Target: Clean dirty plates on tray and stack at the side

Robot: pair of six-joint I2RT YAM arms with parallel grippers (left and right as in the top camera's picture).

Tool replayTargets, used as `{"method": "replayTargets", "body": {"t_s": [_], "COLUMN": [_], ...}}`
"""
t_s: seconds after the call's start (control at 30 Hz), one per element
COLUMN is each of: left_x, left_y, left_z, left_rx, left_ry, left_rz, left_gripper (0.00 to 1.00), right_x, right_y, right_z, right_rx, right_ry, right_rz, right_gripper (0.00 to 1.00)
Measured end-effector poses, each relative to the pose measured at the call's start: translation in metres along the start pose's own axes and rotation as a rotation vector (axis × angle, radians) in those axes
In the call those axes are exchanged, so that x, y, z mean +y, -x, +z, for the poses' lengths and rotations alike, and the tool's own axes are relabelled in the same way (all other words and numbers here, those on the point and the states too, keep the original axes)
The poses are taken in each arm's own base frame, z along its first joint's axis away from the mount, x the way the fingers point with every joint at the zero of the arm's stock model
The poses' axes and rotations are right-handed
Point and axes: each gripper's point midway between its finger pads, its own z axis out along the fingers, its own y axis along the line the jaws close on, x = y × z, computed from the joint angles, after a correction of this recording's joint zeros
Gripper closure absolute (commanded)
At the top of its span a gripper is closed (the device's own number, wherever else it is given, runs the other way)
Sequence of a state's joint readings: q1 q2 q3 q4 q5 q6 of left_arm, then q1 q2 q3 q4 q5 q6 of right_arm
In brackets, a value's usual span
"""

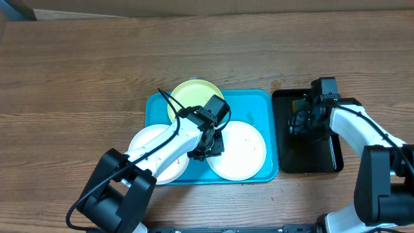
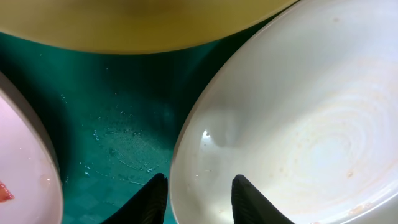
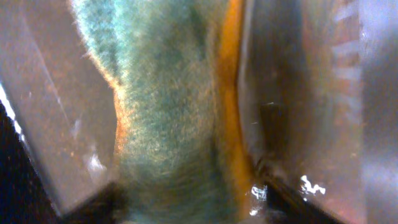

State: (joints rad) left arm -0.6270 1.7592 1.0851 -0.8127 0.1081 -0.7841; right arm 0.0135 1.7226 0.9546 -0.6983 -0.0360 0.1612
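The turquoise tray (image 1: 253, 103) holds a lime-green plate (image 1: 193, 97) at the back, a white plate (image 1: 242, 152) at the right, and a white plate (image 1: 143, 139) overhanging its left edge. My left gripper (image 1: 208, 145) is open and straddles the left rim of the right white plate (image 2: 298, 124), one finger inside it and one over the wet tray (image 2: 112, 106). That plate shows faint orange smears. The left plate (image 2: 18, 177) has a red smear. My right gripper (image 1: 303, 123) is closing on a green and orange sponge (image 3: 168, 93) over the black tray.
A narrow black tray (image 1: 310, 158) lies just right of the turquoise tray. The lime-green plate (image 2: 155, 25) sits close above my left fingers (image 2: 199, 180). Bare wooden table (image 1: 77, 77) surrounds both trays.
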Motion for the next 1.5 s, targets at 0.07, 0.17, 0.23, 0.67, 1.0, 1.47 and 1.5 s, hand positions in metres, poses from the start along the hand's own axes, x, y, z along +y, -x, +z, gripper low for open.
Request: {"method": "replayTargets", "body": {"t_s": [0.07, 0.17, 0.23, 0.67, 1.0, 1.47, 1.5], "left_x": [0.0, 0.0, 0.0, 0.0, 0.0, 0.0, 0.0], "left_y": [0.0, 0.0, 0.0, 0.0, 0.0, 0.0, 0.0], "left_z": [0.0, 0.0, 0.0, 0.0, 0.0, 0.0, 0.0], "left_rx": [-0.001, -0.001, -0.001, -0.001, 0.001, 0.001, 0.001], "left_ry": [-0.001, -0.001, -0.001, -0.001, 0.001, 0.001, 0.001], "left_rz": [0.0, 0.0, 0.0, 0.001, 0.0, 0.0, 0.0], "left_gripper": [0.62, 0.59, 0.59, 0.52, 0.51, 0.46, 0.46], "right_x": [0.0, -0.001, -0.004, 0.004, -0.003, -0.004, -0.003], "right_y": [0.001, -0.005, -0.018, 0.006, 0.013, 0.012, 0.014], "right_z": [0.0, 0.0, -0.001, -0.037, -0.02, -0.007, -0.007], "right_rx": [-0.004, 0.019, 0.074, 0.075, 0.004, -0.023, -0.034], "right_ry": [0.001, -0.006, -0.018, -0.02, -0.046, -0.036, -0.033], "right_rz": [-0.001, 0.004, 0.017, 0.048, 0.042, 0.046, 0.046], "right_gripper": [0.96, 0.93, 0.72, 0.28, 0.48, 0.3, 0.3]}}
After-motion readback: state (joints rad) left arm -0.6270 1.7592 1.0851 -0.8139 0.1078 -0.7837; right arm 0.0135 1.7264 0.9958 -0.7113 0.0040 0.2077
